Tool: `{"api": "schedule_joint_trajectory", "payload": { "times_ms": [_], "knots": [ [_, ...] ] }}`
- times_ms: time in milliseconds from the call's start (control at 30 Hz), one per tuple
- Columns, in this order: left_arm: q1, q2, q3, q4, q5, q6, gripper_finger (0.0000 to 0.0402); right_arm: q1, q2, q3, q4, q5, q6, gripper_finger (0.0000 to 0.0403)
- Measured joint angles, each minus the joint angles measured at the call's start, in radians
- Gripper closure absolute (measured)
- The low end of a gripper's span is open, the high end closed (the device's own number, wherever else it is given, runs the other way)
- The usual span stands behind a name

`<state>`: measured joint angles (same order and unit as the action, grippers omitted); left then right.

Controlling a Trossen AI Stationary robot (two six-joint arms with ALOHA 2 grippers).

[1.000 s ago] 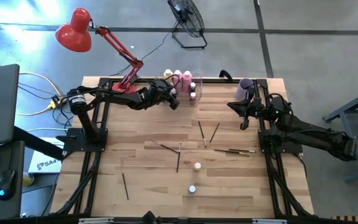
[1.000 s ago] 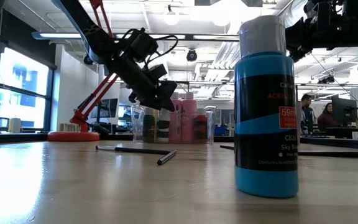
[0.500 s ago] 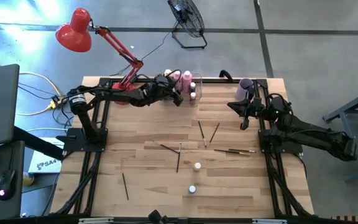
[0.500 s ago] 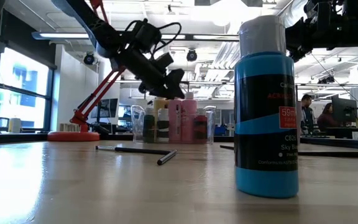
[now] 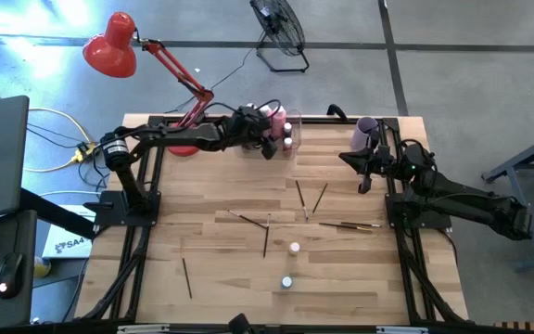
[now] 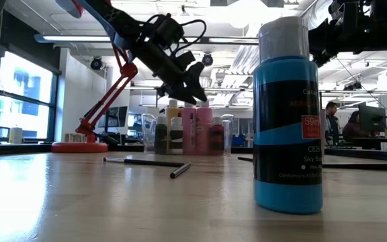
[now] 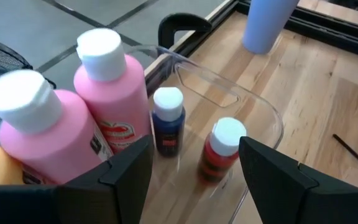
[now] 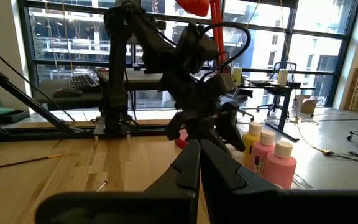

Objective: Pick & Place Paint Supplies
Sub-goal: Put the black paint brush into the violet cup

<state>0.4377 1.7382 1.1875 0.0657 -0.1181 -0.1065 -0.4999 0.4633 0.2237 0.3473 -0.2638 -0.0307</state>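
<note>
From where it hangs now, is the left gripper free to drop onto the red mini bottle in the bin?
Probably yes. The left gripper hangs open right above the clear bin, and the red bottle stands between its fingers, apart from the blue bottle.
</note>
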Motion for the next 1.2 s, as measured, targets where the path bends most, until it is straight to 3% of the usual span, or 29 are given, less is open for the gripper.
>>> {"api": "schedule_joint_trajectory", "payload": {
  "times_ms": [333, 467, 700, 867, 1067, 1200],
  "knots": [
    [-0.028, -0.001, 0.025, -0.012, -0.012, 0.081, 0.0168, 0.000, 0.000, 0.000, 0.000, 0.001, 0.000, 0.0399],
    [-0.068, -0.003, 0.025, -0.016, -0.085, 0.125, 0.0183, 0.000, 0.000, 0.000, 0.000, 0.002, 0.000, 0.0399],
    [-0.165, -0.091, 0.007, -0.115, -0.288, 0.234, 0.0293, 0.000, 0.000, 0.000, -0.001, 0.001, 0.000, 0.0399],
    [-0.177, -0.178, -0.082, -0.121, -0.303, 0.239, 0.0385, 0.000, 0.000, 0.000, -0.008, 0.000, 0.000, 0.0399],
    [-0.176, -0.305, -0.264, 0.018, -0.231, 0.218, 0.0386, 0.000, 0.000, 0.000, -0.008, 0.000, 0.000, 0.0399],
    [-0.176, -0.371, -0.388, 0.206, 0.072, 0.355, 0.0385, 0.000, 0.000, 0.000, -0.007, -0.001, 0.000, 0.0399]
  ]
}}
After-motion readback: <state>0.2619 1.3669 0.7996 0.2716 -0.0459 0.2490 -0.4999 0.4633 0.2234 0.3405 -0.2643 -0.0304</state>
